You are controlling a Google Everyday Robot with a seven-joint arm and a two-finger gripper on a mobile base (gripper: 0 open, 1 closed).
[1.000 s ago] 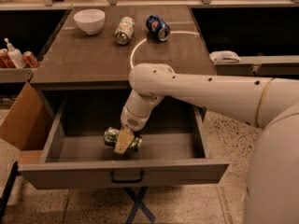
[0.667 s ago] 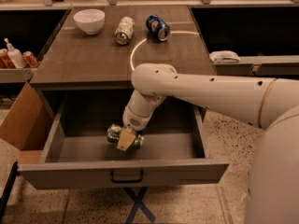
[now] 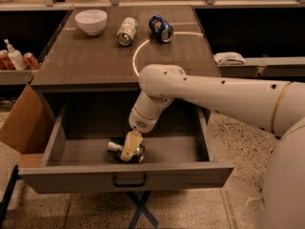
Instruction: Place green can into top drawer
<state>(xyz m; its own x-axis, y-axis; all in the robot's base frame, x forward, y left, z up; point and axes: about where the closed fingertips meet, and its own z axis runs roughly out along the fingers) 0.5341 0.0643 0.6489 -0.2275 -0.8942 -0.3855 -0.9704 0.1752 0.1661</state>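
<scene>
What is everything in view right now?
top drawer: one, grey-brown, pulled open under the tabletop
green can: one, dark green, on its side inside the top drawer
bowl: one, white, tabletop's far left
pale can: one, whitish-green, lying right of the bowl
blue can: one, blue, lying right of the pale can
cardboard box: one, brown, left of the drawer
pump bottle: one, white, far left edge
arm: one, cream, reaching in from the right
gripper: one, cream, inside the drawer at the green can
</scene>
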